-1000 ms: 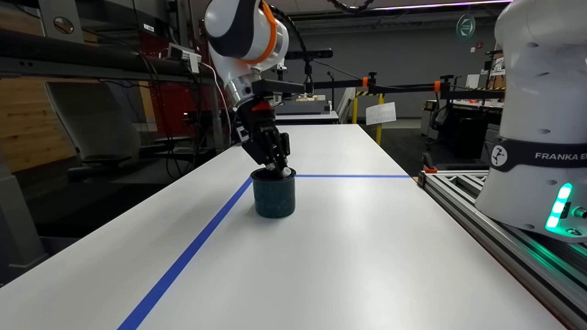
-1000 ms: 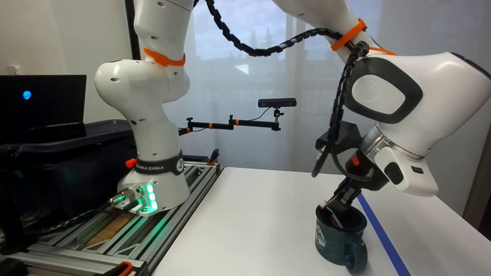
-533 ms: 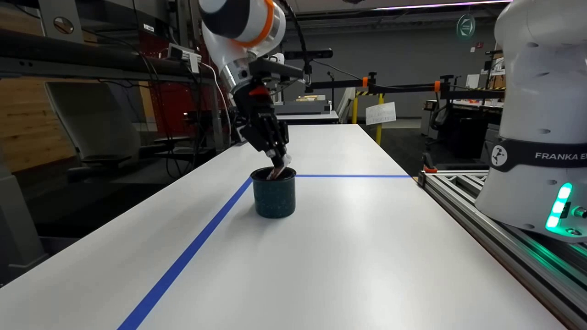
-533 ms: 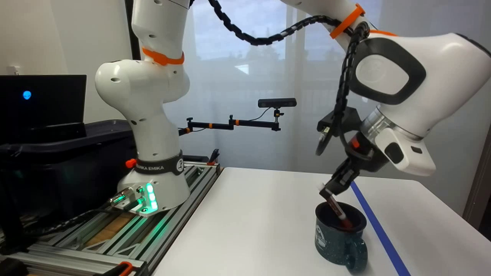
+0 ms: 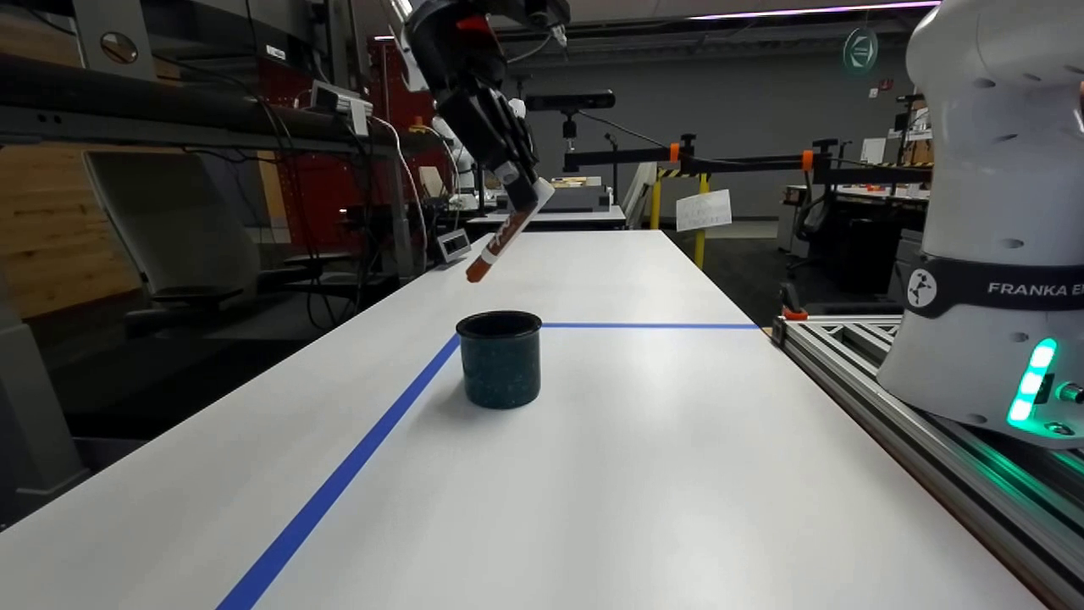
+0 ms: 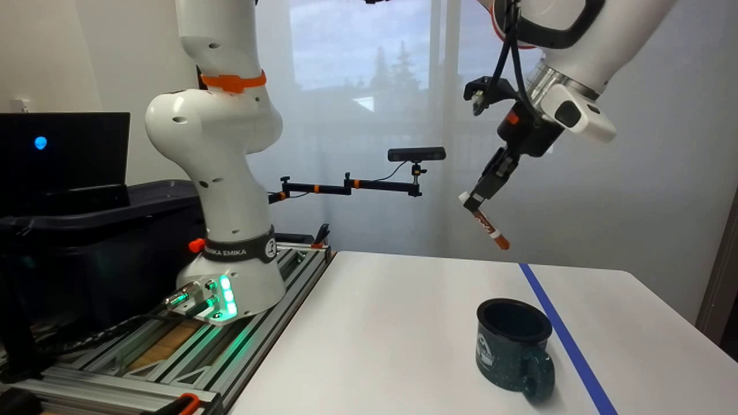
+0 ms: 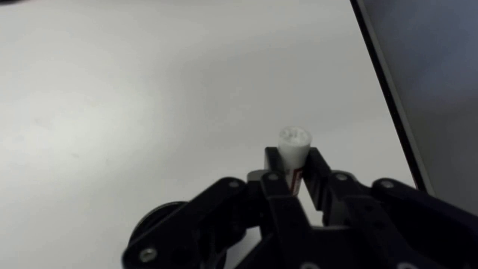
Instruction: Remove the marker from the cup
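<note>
The marker is a reddish-brown stick with a white end and a white band. It hangs tilted in the air above the cup in both exterior views [image 5: 500,241] [image 6: 489,226]. The cup is dark teal with a black rim and a handle, upright on the table in both exterior views [image 5: 501,364] [image 6: 507,357]. Nothing shows inside its visible part. My gripper [image 6: 473,202] is shut on the marker near its white end, well above the rim. In the wrist view the marker's white end [image 7: 294,149] sticks up between the fingertips; the cup [image 7: 149,220] is partly hidden behind the gripper.
The cup stands on a white table [image 5: 635,474] beside a blue tape line [image 5: 356,457]. The robot base [image 6: 239,288] stands on a metal rail frame at the table's edge. A camera on a boom [image 6: 416,154] is behind the table. A rack [image 5: 169,110] runs along the table's far side.
My gripper has risen from inside the cup, drawing the marker up and out, so the marker is now clear above the rim. The cup has shifted slightly on the table.
</note>
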You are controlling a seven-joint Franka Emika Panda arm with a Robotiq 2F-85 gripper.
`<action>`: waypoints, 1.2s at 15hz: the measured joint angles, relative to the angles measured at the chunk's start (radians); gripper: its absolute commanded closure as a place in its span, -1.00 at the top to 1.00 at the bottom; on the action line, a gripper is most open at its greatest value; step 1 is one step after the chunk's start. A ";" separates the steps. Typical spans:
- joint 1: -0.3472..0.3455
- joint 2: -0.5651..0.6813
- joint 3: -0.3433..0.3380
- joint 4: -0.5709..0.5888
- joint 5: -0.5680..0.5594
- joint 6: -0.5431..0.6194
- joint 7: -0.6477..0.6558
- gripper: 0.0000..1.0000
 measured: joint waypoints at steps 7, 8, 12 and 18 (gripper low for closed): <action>0.074 0.028 0.060 -0.161 -0.096 0.438 -0.003 -0.90; 0.079 0.045 0.064 -0.183 -0.104 0.496 -0.004 -0.90; 0.085 0.120 0.072 -0.230 -0.102 0.657 -0.023 -0.90; 0.079 0.210 0.072 -0.235 -0.075 0.795 -0.063 -0.90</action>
